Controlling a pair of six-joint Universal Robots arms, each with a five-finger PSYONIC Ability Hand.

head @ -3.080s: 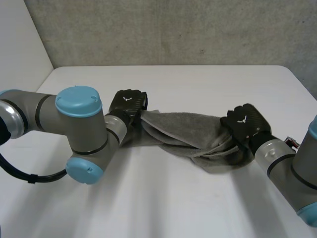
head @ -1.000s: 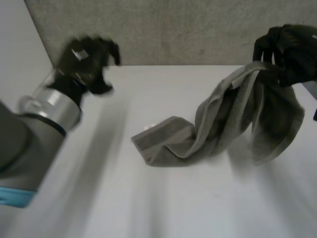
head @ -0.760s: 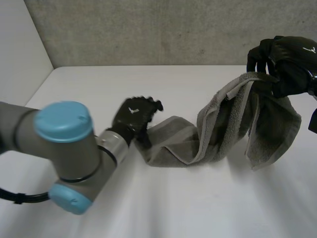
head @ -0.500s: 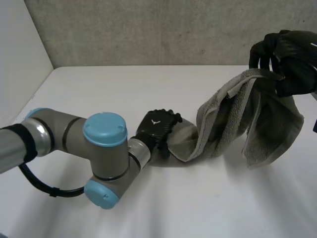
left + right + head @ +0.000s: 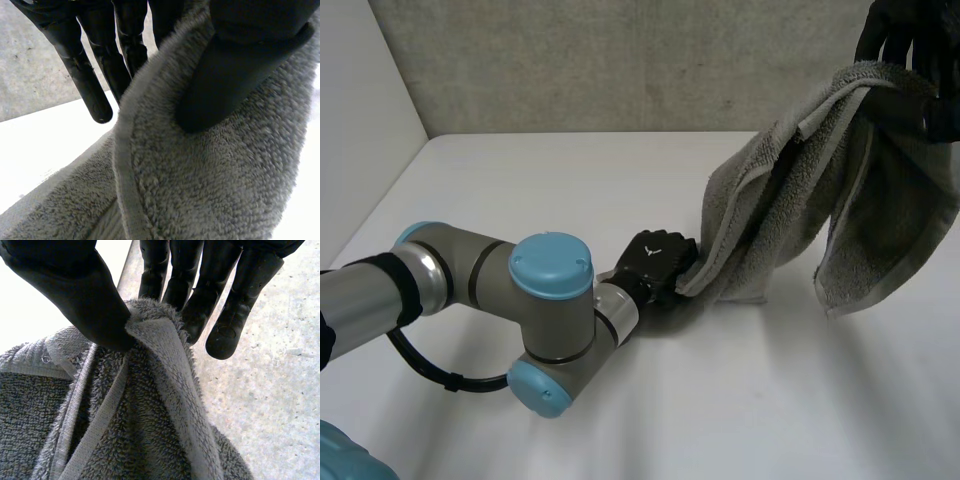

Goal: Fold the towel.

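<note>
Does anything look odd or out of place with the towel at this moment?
Yes. The towel is not flat: it hangs bunched and twisted between the right hand, pinching one end high up, and the left hand, pinching the other end near the table.

The towel (image 5: 790, 190) is showing plain grey, with a smoother woven band near its hem. The left hand (image 5: 655, 262) and right hand (image 5: 905, 35) are showing black, the table (image 5: 570, 180) white.
</note>
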